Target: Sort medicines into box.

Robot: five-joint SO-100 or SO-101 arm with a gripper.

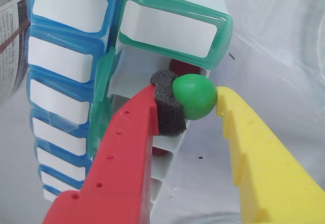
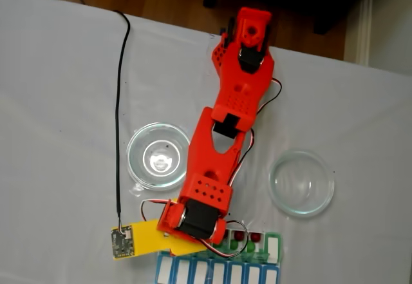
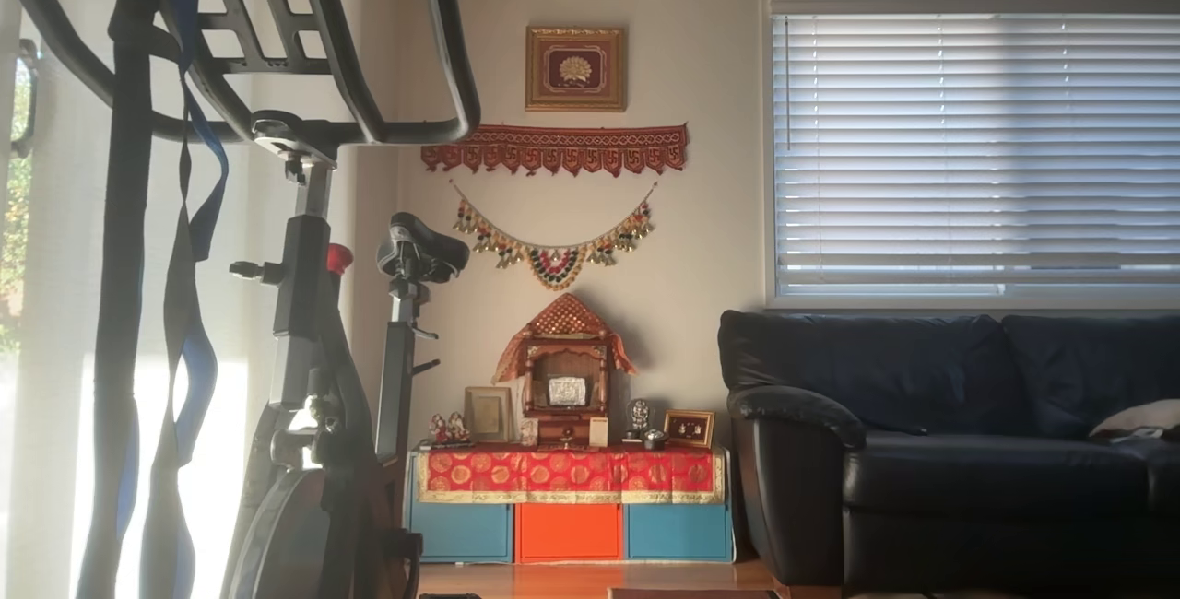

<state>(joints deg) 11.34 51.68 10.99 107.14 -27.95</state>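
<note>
In the wrist view my gripper (image 1: 193, 98) is shut on a green pill (image 1: 195, 94). The pill sits between the black foam pad (image 1: 165, 99) on the red finger and the tip of the yellow finger (image 1: 226, 104). It hangs over an open white compartment of the box (image 1: 127, 79), whose green lid (image 1: 172, 28) stands raised. A dark red pill (image 1: 179, 64) lies inside that compartment, and another (image 1: 160, 152) shows two compartments below. The blue row's lids (image 1: 61, 56) are closed. In the fixed view the red arm (image 2: 215, 168) reaches down to the box (image 2: 219, 270) at the table's bottom edge, where red pills (image 2: 239, 236) show.
Two clear glass dishes stand on the white cloth in the fixed view, one left of the arm (image 2: 136, 161) and one right (image 2: 322, 194). A black cable (image 2: 119, 123) runs down to a small board (image 2: 121, 242). The other view shows a room with an exercise bike (image 3: 304, 304).
</note>
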